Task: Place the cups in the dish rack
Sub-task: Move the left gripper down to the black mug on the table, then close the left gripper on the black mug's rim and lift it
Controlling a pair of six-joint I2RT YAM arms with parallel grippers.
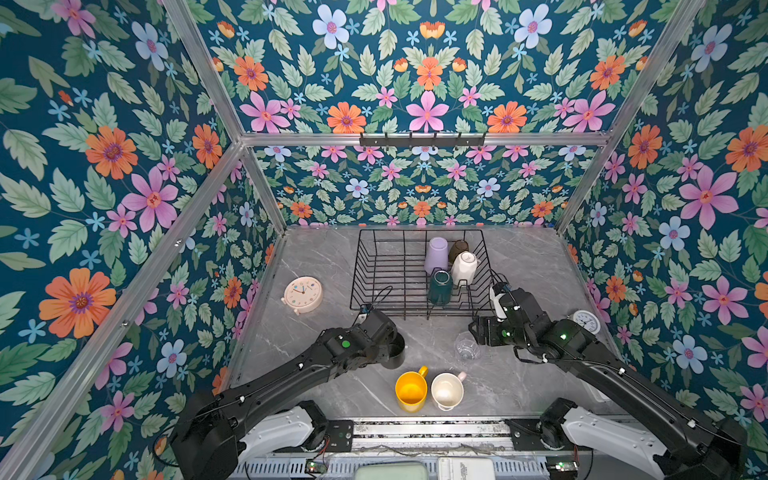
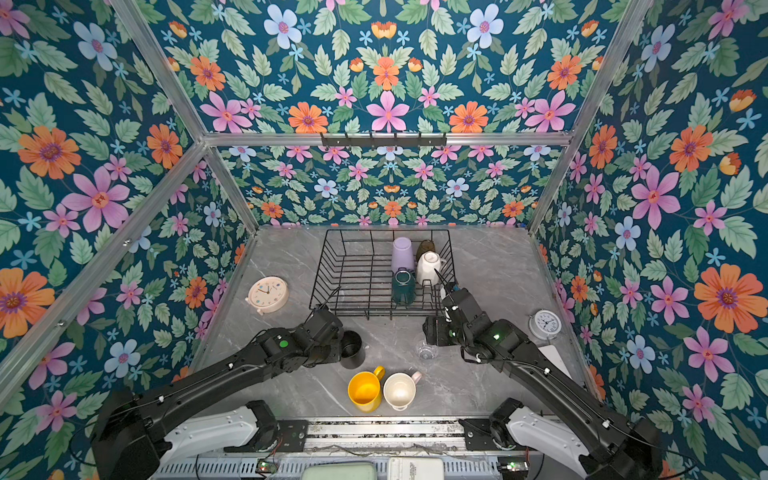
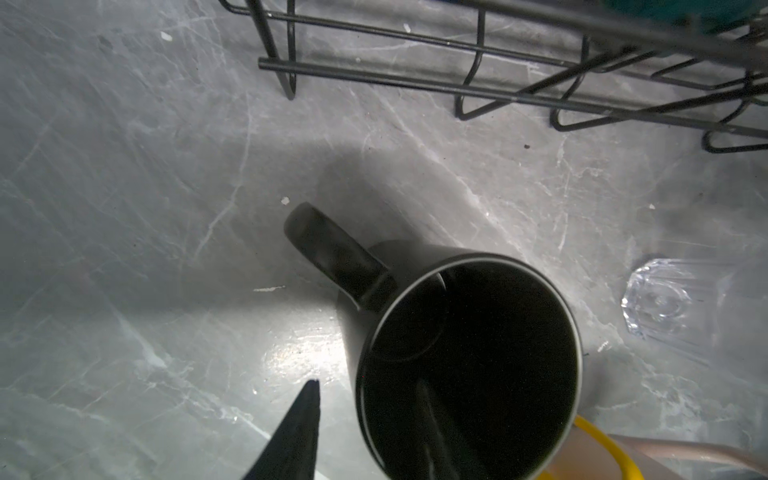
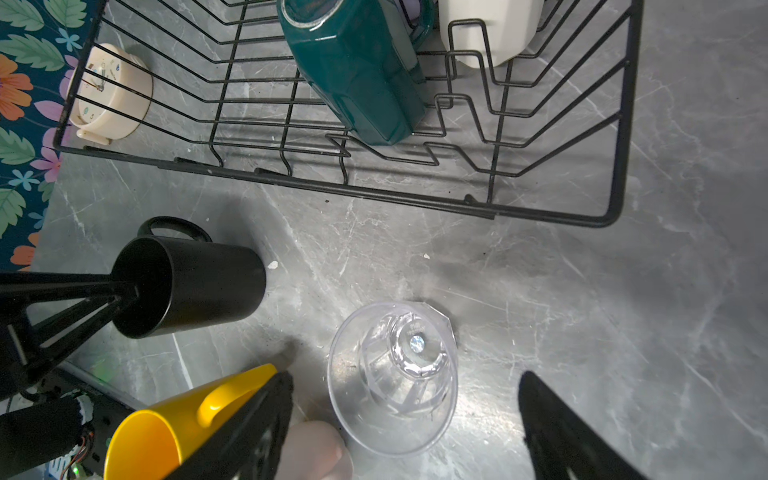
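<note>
While my left gripper (image 3: pixel 370 419) straddles the rim of the black mug (image 3: pixel 469 365), one finger inside and one outside, I cannot tell whether it has pinched the wall. My right gripper (image 4: pixel 405 415) hangs wide open around the clear glass (image 4: pixel 392 378), holding nothing. The yellow mug (image 1: pixel 410 390) and pale-pink mug (image 1: pixel 447 390) stand nearer me. Beyond, the dish rack (image 1: pixel 374 270) holds four cups.
</note>
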